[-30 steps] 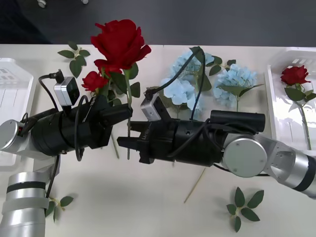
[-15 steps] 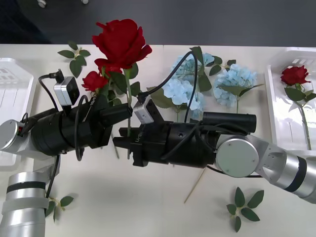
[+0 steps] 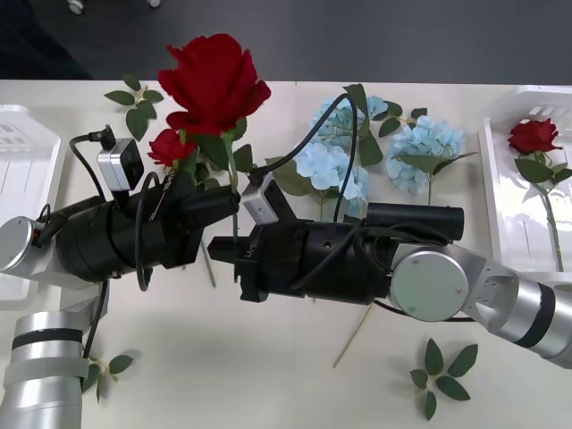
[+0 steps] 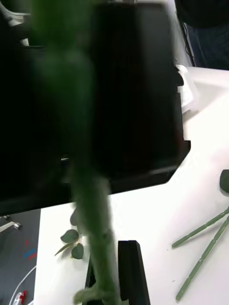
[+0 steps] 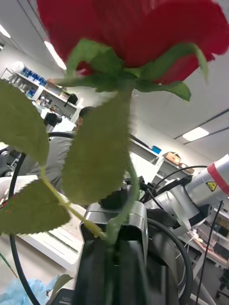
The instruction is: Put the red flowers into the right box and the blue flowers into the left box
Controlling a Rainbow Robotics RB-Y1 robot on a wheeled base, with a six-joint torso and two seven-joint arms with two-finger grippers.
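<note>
While the right gripper clasps a rose and the left gripper is letting it go, the right box holds one — the left box none

The held red rose has its lower stem in the closed fingers of the right gripper. In the right wrist view that stem is a green blur. Beside the rose, a second rose is part-covered by leaves. The right box and left box are cropped.
</note>
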